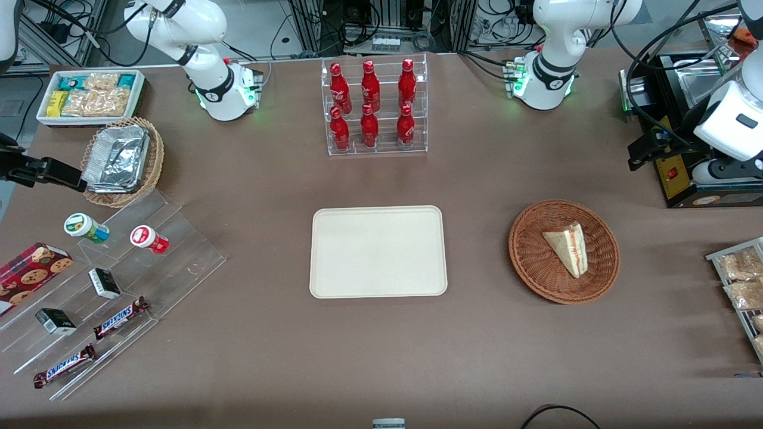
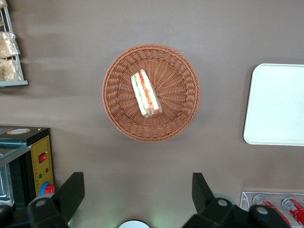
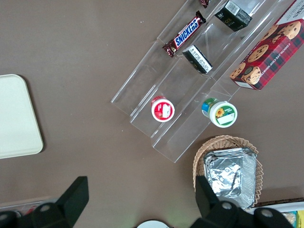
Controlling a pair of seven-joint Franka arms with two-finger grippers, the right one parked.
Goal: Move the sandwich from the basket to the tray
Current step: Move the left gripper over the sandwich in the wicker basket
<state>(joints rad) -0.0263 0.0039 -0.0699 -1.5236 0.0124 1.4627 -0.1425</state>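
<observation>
Left wrist view, gripper wide open, empty, fingertips cropped, above sandwich in basket.

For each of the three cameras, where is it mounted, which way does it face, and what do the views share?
Front view: high, facing both arm bases; cream rectangular plastic tray at the centre.
Left wrist view: looks straight down on the reddish-brown round wicker basket holding the triangular wrapped sandwich; open claw shows.
Right wrist view: looks down on snack shelves; parked fingers show.
All three share the tray.
</observation>
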